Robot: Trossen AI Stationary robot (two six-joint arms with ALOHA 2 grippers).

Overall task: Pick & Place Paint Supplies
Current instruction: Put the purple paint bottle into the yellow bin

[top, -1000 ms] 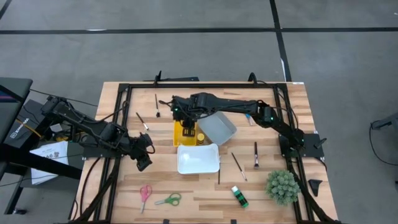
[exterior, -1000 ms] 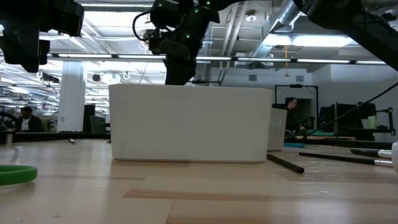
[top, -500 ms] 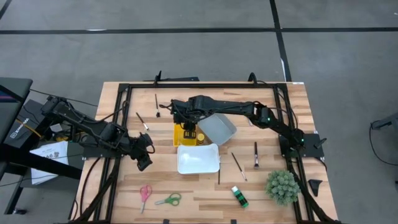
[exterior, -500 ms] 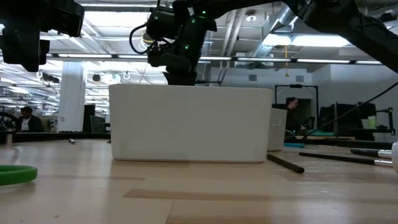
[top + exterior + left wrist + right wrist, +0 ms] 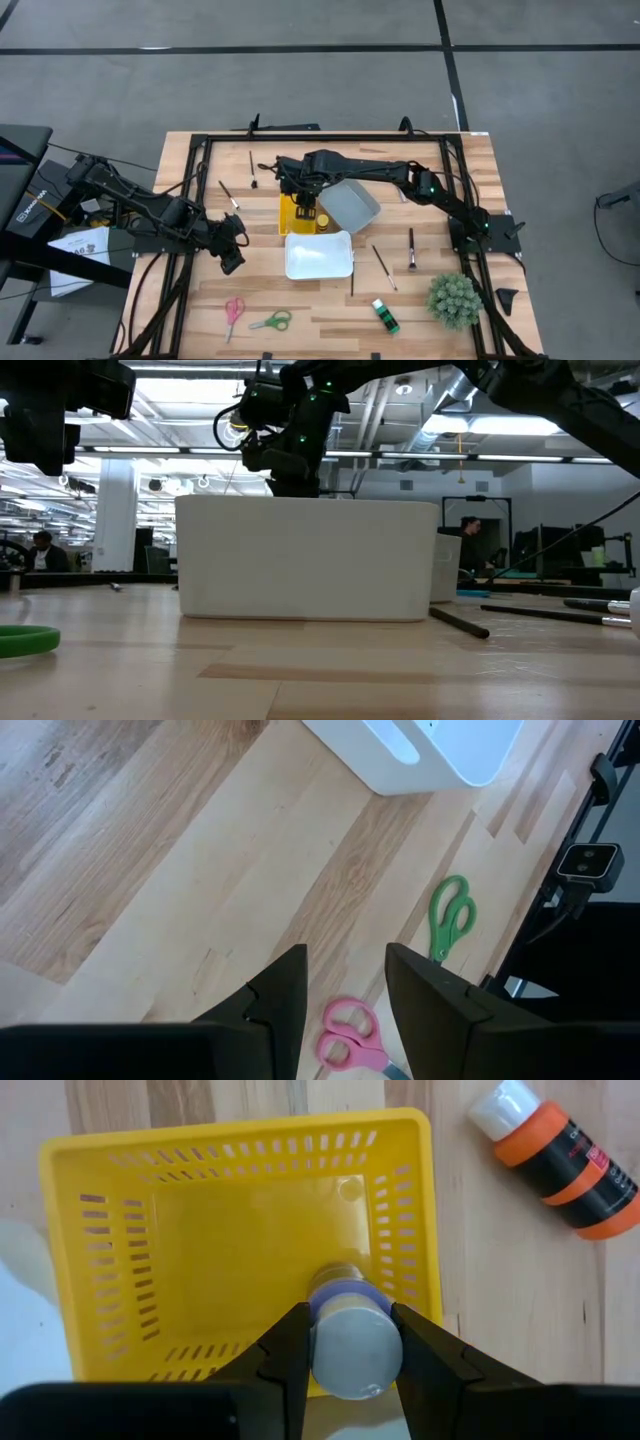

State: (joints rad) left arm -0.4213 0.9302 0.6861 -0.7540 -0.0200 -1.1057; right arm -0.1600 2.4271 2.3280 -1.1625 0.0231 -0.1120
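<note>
My right gripper [image 5: 350,1315] [image 5: 300,190] is shut on a purple paint bottle [image 5: 348,1342] above the yellow basket [image 5: 120,1250] [image 5: 296,213] at the table's middle. An orange paint bottle [image 5: 560,1160] lies on the wood beside the basket. Over the table's left part, my left gripper [image 5: 345,960] [image 5: 230,258] hangs open with nothing between its fingers. Pink scissors [image 5: 350,1035] [image 5: 233,310] and green scissors [image 5: 450,915] [image 5: 270,321] lie flat near the front edge. A green paint bottle [image 5: 385,315] lies at the front right. Thin brushes [image 5: 252,168] [image 5: 411,248] lie scattered. My right gripper pinches the purple bottle's sides [image 5: 318,1302] between its two fingers, close to the end that faces the wrist. The fingers come from above, pointing steeply down. The bottle stands roughly upright, its lower end inside the basket; whether that end touches the basket's floor I cannot tell.
A white tray [image 5: 318,255] [image 5: 300,560] sits just nearer than the basket, and a pale grey bin [image 5: 350,203] stands to the basket's right. A fuzzy green plant [image 5: 455,300] stands at the front right. A black frame [image 5: 200,140] borders the tabletop.
</note>
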